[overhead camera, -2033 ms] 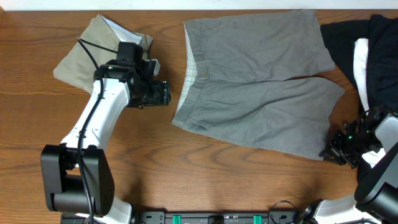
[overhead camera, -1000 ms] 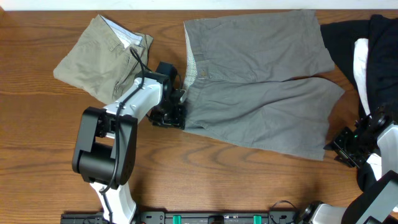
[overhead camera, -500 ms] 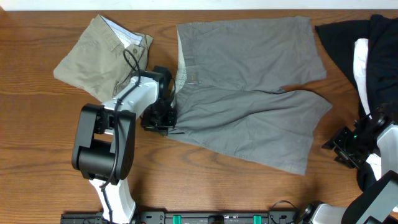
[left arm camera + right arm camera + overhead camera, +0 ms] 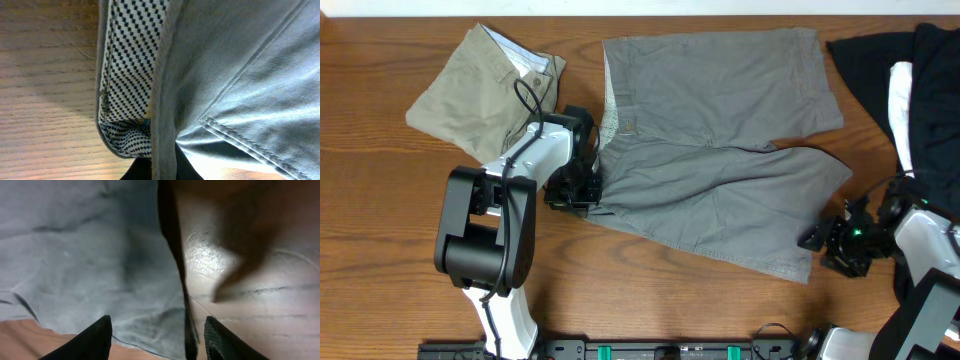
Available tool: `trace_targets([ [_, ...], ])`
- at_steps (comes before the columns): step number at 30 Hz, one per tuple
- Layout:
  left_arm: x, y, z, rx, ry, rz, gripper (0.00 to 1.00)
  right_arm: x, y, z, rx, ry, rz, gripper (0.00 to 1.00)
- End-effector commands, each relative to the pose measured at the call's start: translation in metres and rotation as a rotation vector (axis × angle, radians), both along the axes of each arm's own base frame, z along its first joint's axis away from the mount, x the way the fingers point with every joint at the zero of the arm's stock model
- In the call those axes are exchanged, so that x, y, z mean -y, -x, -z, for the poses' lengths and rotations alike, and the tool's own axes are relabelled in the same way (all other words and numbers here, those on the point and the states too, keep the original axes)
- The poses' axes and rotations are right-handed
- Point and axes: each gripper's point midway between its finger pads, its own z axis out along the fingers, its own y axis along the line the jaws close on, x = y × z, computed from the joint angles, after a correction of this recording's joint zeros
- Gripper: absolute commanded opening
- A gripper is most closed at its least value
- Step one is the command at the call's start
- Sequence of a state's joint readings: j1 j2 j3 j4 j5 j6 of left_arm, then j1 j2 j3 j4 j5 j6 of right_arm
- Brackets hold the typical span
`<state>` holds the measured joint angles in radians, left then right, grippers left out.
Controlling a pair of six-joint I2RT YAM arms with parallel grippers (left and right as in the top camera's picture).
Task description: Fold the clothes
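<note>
Left claw [image 4: 578, 188] clamped shut on the waistband of the grey shorts [image 4: 720, 130]; right claw [image 4: 156, 329] open at the leg hem.
Grey shorts lie spread at the centre of the desk [image 4: 380, 230], waistband to the left with its checked lining showing, legs to the right, the nearer leg rumpled. Right claw's fingers stand apart over that leg's hem edge, gripping nothing. Khaki shorts [image 4: 470, 95] lie folded near the waistband, upper left. Black garment [image 4: 875, 70] and white garment [image 4: 902, 100] are heaped at the right edge.

Left end effector [image 4: 582, 192] pinched closed, arm bent low; right end effector [image 4: 156, 326], jaws apart.
</note>
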<state>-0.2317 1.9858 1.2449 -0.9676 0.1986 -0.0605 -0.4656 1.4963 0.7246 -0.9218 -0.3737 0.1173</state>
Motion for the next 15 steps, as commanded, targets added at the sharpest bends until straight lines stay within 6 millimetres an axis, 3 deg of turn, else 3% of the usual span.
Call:
trace_targets([
  [1, -0.006, -0.01, -0.001, 0.046, -0.034, -0.045, 0.1, 0.008, 0.005, 0.003, -0.058, 0.06, 0.079, 0.57],
  [8, -0.011, -0.026, -0.012, 0.104, -0.052, -0.267, 0.17, 0.0, -0.001, 0.001, -0.044, 0.023, 0.1, 0.6],
  [13, -0.017, -0.031, -0.013, 0.114, -0.042, -0.325, 0.17, -0.005, -0.002, 0.001, -0.039, 0.03, 0.065, 0.61],
  [15, -0.018, -0.031, -0.013, 0.114, -0.043, -0.328, 0.22, -0.006, -0.004, 0.002, -0.032, 0.032, 0.061, 0.61],
])
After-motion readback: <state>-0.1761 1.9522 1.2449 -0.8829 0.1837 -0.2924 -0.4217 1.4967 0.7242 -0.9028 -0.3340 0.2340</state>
